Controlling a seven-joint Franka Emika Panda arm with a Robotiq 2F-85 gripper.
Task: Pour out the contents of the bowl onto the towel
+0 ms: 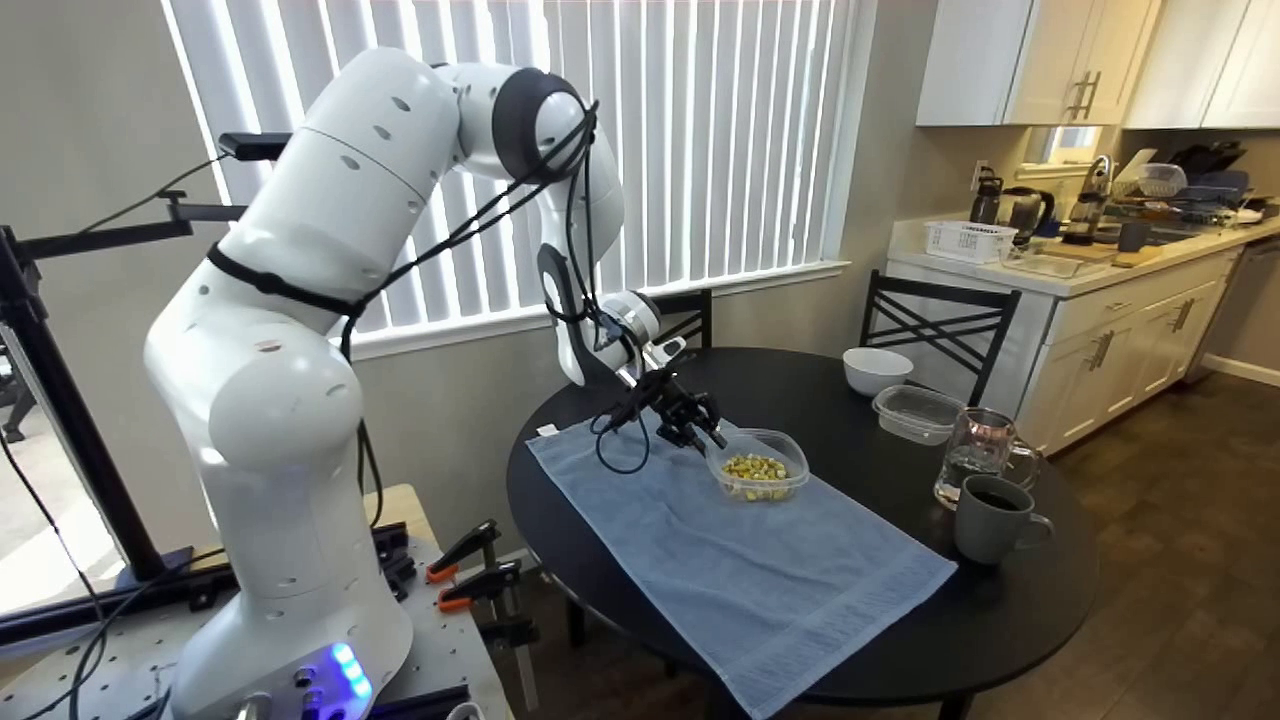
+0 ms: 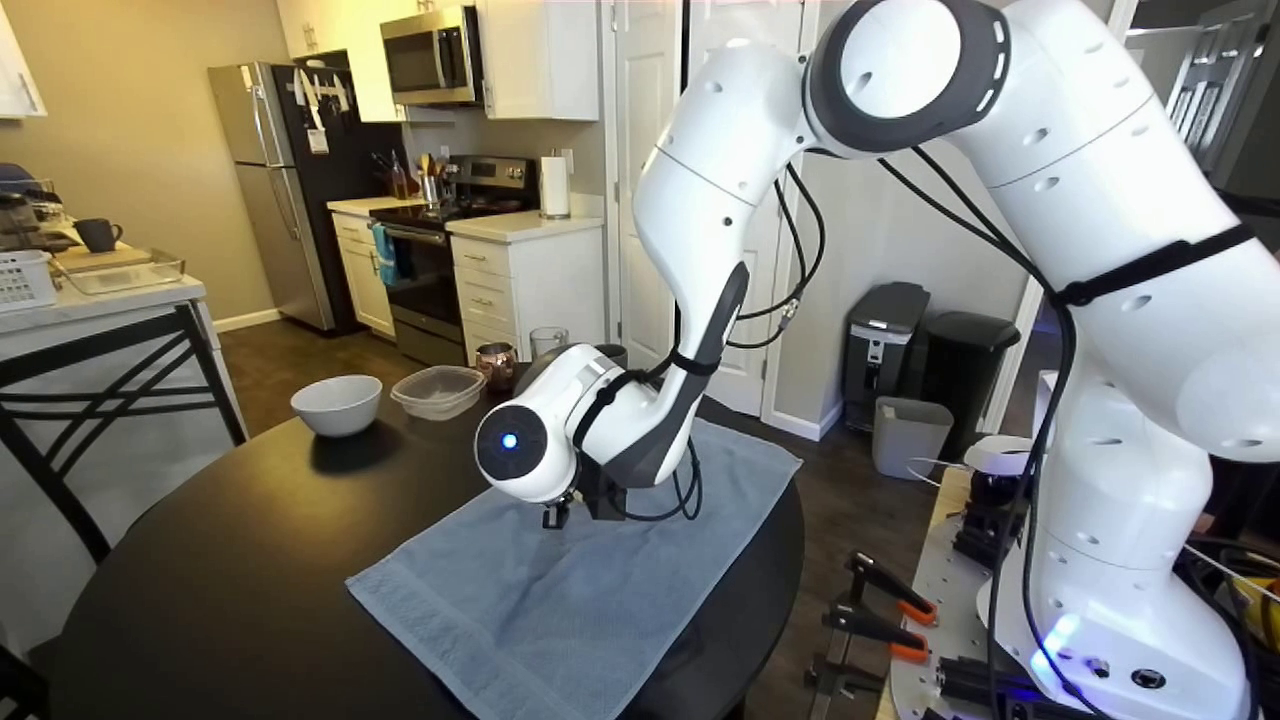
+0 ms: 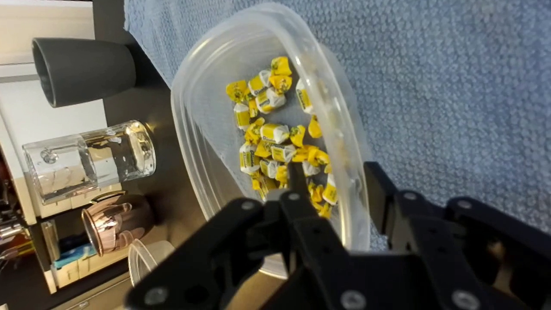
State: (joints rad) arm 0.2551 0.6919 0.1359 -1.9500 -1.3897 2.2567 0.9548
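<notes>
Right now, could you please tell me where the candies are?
In the wrist view, the candies lie mid-picture inside the clear bowl, partly hidden behind the tool, with the blue towel to the right.

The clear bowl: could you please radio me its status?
Gripper open, straddling the rim of the bowl. Bowl on the towel, wrapped candies inside, unpoured. Gray mug off the towel, likely out of the way.

Backlit vertical blinds (image 1: 705, 150), grey wall (image 1: 450, 430), dark floor (image 1: 1170, 540), white kitchen cabinets (image 1: 1065, 60).
</notes>
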